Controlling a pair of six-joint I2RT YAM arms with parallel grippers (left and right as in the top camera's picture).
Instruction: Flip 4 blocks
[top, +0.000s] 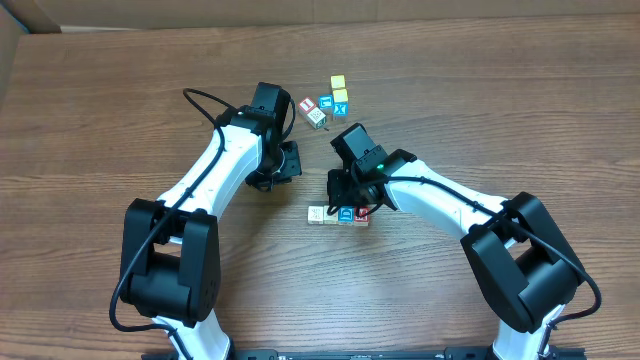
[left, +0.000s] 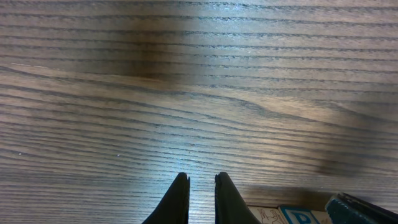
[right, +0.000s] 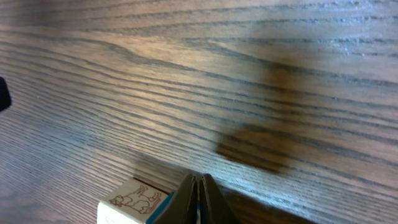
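Just short of the middle of the tabletop (top: 520, 90), toward its near edge, the blocks (top: 340, 214) sit in a tight row. A cream-faced block (top: 317, 214) is at the left end, with a blue-faced block (top: 347, 214) and a red-faced block (top: 362, 213) at the right.

The right gripper (top: 349, 202) hangs over the row, jaws pressed together and holding nothing. Its wrist view shows the tips beside a block with an animal drawing (right: 134, 200). The left gripper (top: 287, 164), jaws nearly together and empty, hovers over bare wood near the row's left end, on its far side.

The step in hand looks to be tipping one block with closed tips. A good flip would push high on one face and roll the block away from its neighbours, leaving the rest of the row undisturbed.

Room is ample. Bare wood runs to every edge, and a loose cluster (top: 328, 100) of other cubes lies well apart toward the far edge. The left arm is the nearest obstacle.
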